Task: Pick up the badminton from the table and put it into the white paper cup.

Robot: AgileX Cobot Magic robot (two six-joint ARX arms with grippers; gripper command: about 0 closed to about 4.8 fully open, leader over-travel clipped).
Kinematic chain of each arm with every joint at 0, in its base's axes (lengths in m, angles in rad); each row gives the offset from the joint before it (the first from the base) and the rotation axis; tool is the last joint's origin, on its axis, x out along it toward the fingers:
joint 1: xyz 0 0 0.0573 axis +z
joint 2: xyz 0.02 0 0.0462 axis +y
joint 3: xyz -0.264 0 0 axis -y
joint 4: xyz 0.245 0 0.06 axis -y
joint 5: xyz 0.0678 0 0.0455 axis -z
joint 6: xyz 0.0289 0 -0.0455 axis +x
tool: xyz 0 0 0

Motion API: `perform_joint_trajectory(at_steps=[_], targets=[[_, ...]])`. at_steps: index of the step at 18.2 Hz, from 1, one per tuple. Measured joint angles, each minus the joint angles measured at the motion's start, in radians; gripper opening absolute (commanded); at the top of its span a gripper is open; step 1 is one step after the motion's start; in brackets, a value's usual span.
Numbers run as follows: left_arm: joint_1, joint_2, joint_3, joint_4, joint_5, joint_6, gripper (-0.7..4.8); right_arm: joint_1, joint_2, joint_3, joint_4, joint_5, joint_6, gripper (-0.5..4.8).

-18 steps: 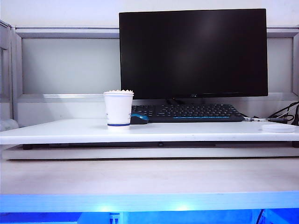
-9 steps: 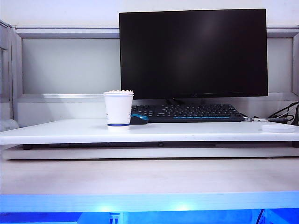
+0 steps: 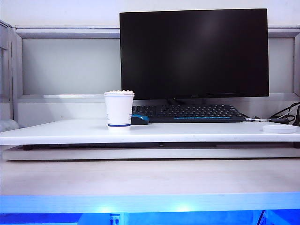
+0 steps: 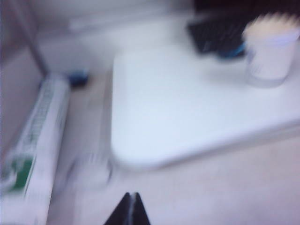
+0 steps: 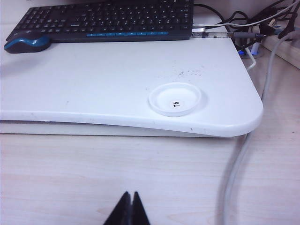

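1. The left claw shows only as two black, tapered fingertips forming a narrow wedge, blurred.
2. The right claw looks the same: matte black, pointed, tips pressed together, sharply outlined.

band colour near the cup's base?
Dark blue, on the white cup; clearest in the exterior view.

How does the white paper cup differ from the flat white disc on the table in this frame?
The white paper cup stands tall and tapered; the flat white disc is low and shallow. The cup carries a dark blue band near its base; the disc shows only a small number label inside. The cup holds the badminton, its scalloped rim showing at the top; the disc holds nothing. Both are white and rest on the table.
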Motion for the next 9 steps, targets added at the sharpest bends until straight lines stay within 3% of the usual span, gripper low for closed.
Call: perform_joint_trajectory(at_steps=[9], targets=[[0.000, 0.000, 0.000, -0.069, -0.011, -0.002, -0.04, 0.000, 0.000, 0.000, -0.087, 0.000, -0.007, -0.02]])
